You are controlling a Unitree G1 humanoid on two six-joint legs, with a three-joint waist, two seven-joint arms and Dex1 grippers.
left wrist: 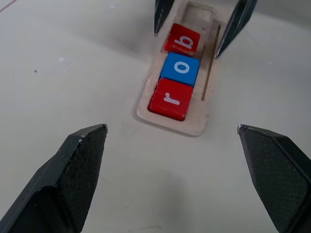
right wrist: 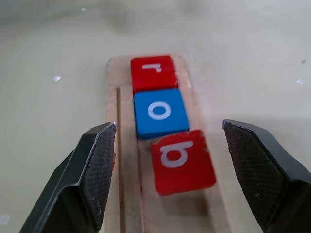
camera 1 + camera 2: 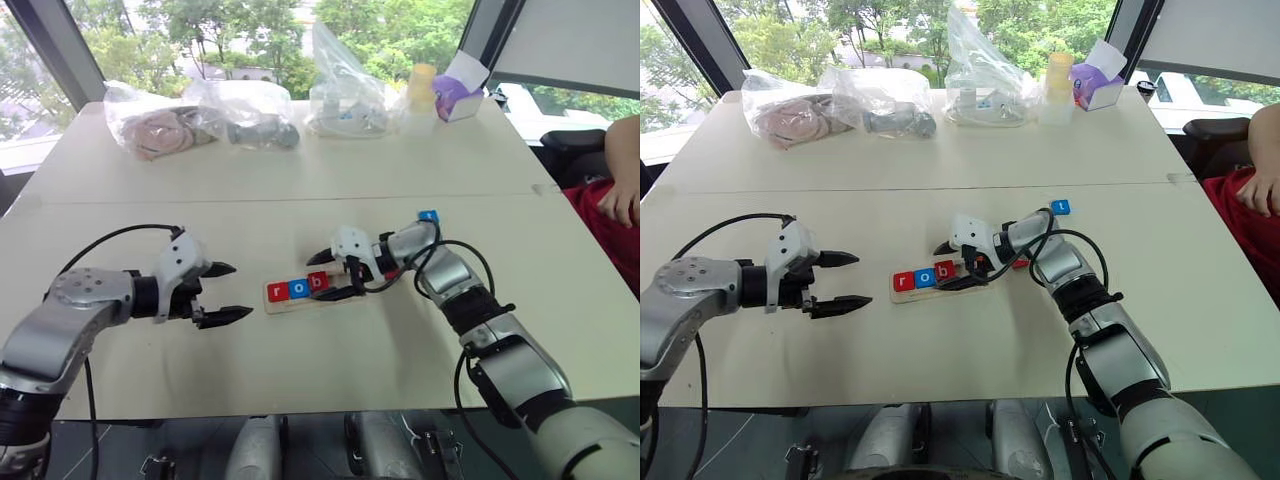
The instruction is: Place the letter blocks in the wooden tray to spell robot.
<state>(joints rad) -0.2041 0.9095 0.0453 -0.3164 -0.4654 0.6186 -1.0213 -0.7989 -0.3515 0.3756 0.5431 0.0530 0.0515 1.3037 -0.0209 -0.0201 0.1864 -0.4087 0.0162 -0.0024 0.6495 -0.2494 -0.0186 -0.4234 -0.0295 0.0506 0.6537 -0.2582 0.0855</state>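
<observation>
- We see a pale worktop (image 3: 300, 190); clear bags (image 3: 200, 115) with stuff inside, a yellow cup (image 3: 421, 90) and a purple-and-white box (image 3: 460, 95) sit along its far edge.
- A person's arm (image 3: 622, 170) and red clothing show at the right edge.
- Left end effector (image 3: 222, 291) hovers over the worktop just left of the tray, fingers spread wide, nothing between them, pointing toward the tray.
- Right end effector (image 3: 330, 275) sits over the tray's middle, pointing left; fingers (image 2: 92, 170) parted either side of the b tile, and we see gaps on both sides, so no grip on it.
- Tray (image 3: 300, 303) lies near the worktop's middle, long axis left to right, between the two end effectors.
- Three tiles are in the tray's left part, reading r-o-b: red r (image 3: 276, 292) at the left end, blue o (image 3: 297, 288) touching it, red b (image 3: 317, 281) next.
- The b tile (image 2: 182, 160) sits skewed, not square with the o in the right wrist view.
- A blue t tile (image 3: 1061, 207) lies on the worktop beyond the right arm, well apart from the tray.
- A bit of red (image 3: 1021, 263) shows under the right wrist; we cannot tell what it is.
</observation>
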